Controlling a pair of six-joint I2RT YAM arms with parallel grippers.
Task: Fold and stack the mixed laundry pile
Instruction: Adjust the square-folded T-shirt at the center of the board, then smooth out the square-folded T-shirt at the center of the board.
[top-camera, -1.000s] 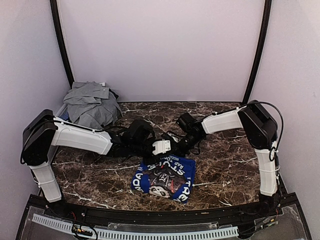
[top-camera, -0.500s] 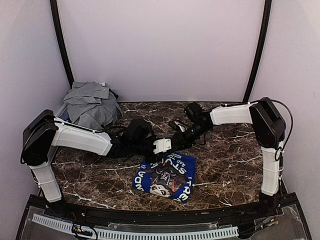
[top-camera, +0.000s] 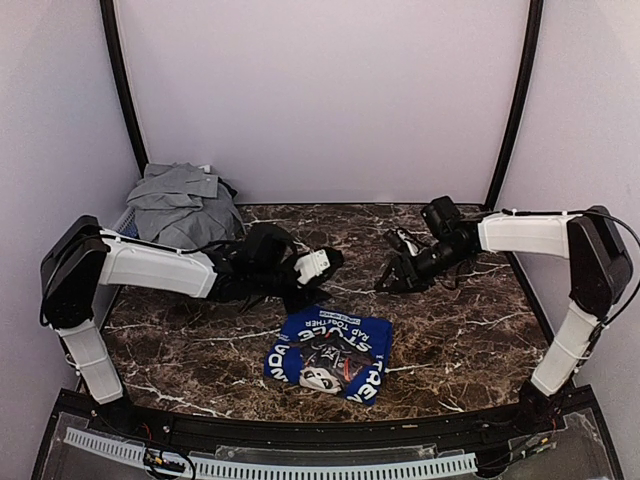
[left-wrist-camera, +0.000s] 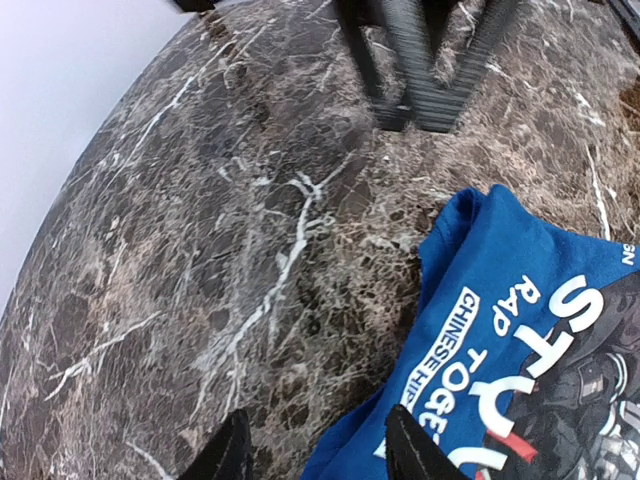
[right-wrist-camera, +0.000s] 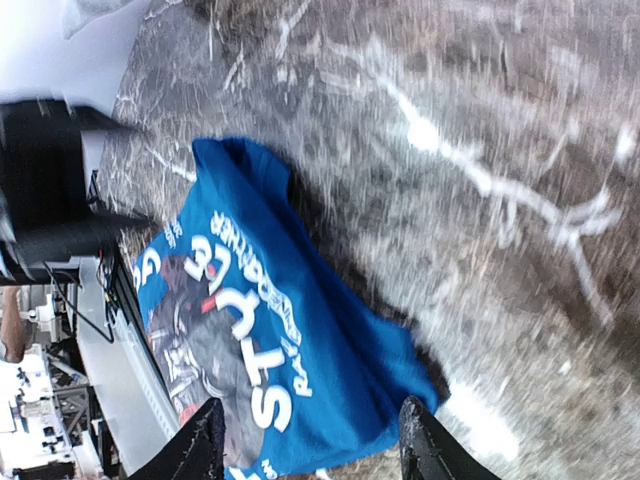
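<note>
The royal-blue T-shirt is lying folded, white print up, near the middle of the counter's near edge. The left end effector is hovering just past the shirt's far-left corner, its 2 fingers spread with nothing between them. The right end effector is hanging beyond the shirt's far-right corner, not touching it, its 2 fingers also spread and gripping nothing. The laundry pile, mostly light-grey cloth, is sitting heaped at the far-left corner against a mesh basket. The left arm is stretching across the counter between that pile and the T-shirt.
</note>
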